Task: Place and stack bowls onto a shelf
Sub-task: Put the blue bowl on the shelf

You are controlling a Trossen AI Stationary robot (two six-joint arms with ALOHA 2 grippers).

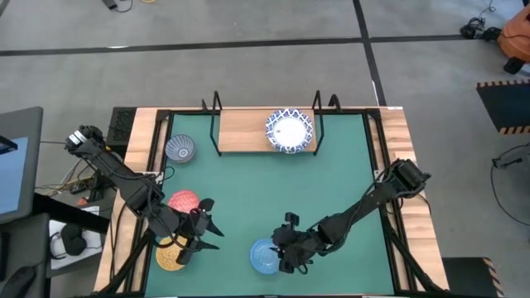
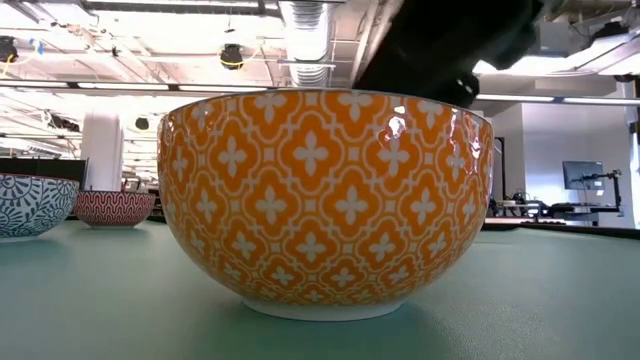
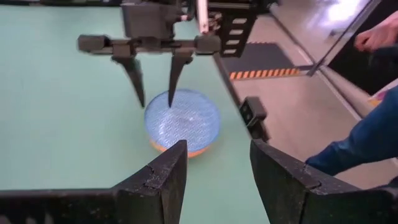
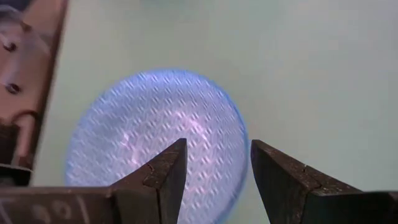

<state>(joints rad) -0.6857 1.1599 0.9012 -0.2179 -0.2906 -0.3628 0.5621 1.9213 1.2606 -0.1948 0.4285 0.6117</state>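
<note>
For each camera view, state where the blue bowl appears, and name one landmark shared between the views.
High view: blue bowl at bottom centre, under the right claw.
Low view: not in it.
Left wrist view: centre, below the right claw.
Right wrist view: centre-left.
Shared landmark: green mat.

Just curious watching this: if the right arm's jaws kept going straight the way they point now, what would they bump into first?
Most likely the blue bowl. The right gripper points down at it with its jaws open and the bowl's inside right ahead. How much gap remains is hard to tell.
</note>
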